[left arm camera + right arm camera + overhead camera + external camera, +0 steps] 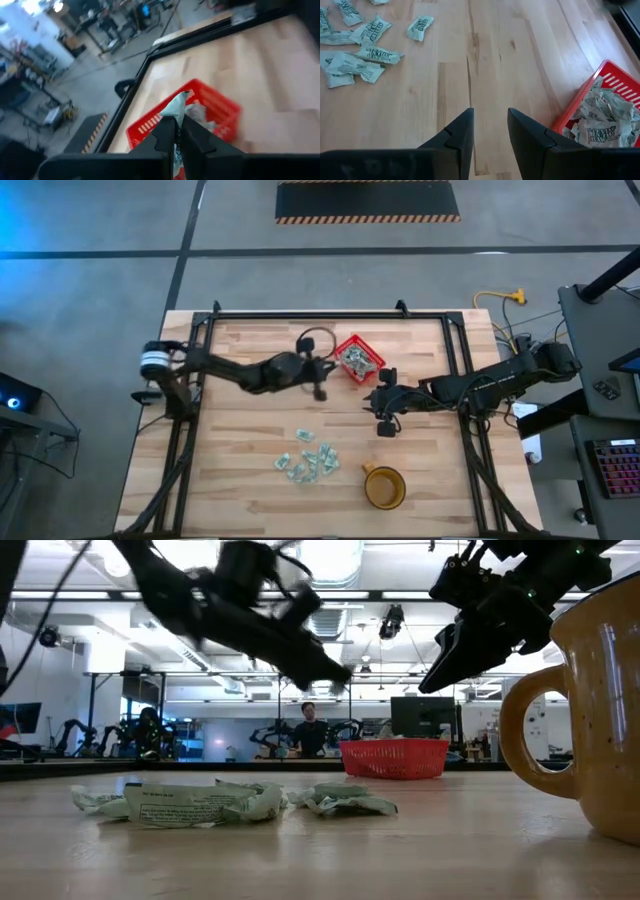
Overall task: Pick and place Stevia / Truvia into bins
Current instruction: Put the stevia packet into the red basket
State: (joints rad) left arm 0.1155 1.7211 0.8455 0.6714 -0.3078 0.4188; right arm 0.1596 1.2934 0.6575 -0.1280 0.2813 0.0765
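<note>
We see the Stevia sachets in three places. A loose scatter of sachets (pixel 308 461) lies on the bare wood in the lower middle of the high view, just left of the amber mug (pixel 384 486); in the low view the same heap (pixel 190 803) sits crumpled in the lower left foreground. More sachets already fill the red basket (pixel 359 358), which stands above centre in the high view, well apart from the scatter. One further sachet (pixel 177 109) is pinched in the left gripper (pixel 174 129): in the left wrist view we see its two dark fingers pressed together on the pale paper, which sticks out past the tips with the basket (pixel 150 125) behind it.

In the high view the left gripper (pixel 318 387) hangs just left of the basket, at the end of the left arm that reaches in from the left edge of the table (pixel 240 440).

The right gripper (pixel 385 423) sits right of centre in the high view, below and right of the basket. In the right wrist view its fingers (pixel 462 135) stand apart with bare wood between them and nothing in them; the basket (pixel 580 107) shows at the right edge, the scatter (pixel 355 55) at upper left.

In the low view a person (pixel 310 730) stands far back in the room.
</note>
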